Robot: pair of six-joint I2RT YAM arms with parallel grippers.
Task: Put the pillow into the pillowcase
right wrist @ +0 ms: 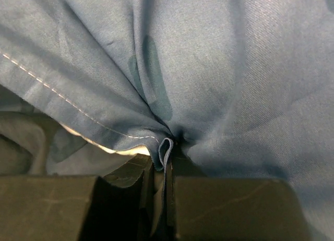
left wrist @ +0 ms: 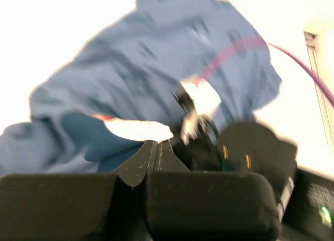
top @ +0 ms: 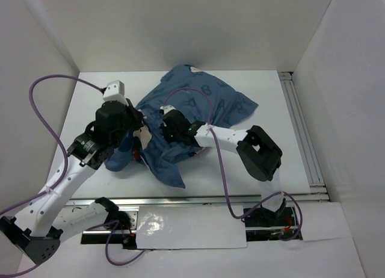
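Observation:
The blue pillowcase (top: pixel 198 103) lies crumpled mid-table, its near flap reaching toward the front edge. My right gripper (top: pixel 170 129) is low over its middle. In the right wrist view it (right wrist: pixel 166 152) is shut on a pinched fold of the pillowcase (right wrist: pixel 219 69), with a pale yellow lining edge (right wrist: pixel 104 146) showing beside it. My left gripper (top: pixel 137 133) is at the case's left side. Its fingers are pressed together (left wrist: pixel 158 142) with nothing seen between them, tips against a white patch (left wrist: pixel 138 130) on the pillowcase (left wrist: pixel 156 58). I cannot tell whether that patch is the pillow; otherwise the pillow is hidden.
The right arm's wrist and body (left wrist: pixel 245 152) sit just to the right of my left gripper. Purple cables (top: pixel 207 103) drape over the fabric. A metal rail (top: pixel 301 127) runs along the table's right side and another (top: pixel 228 198) along the front. White walls enclose the table.

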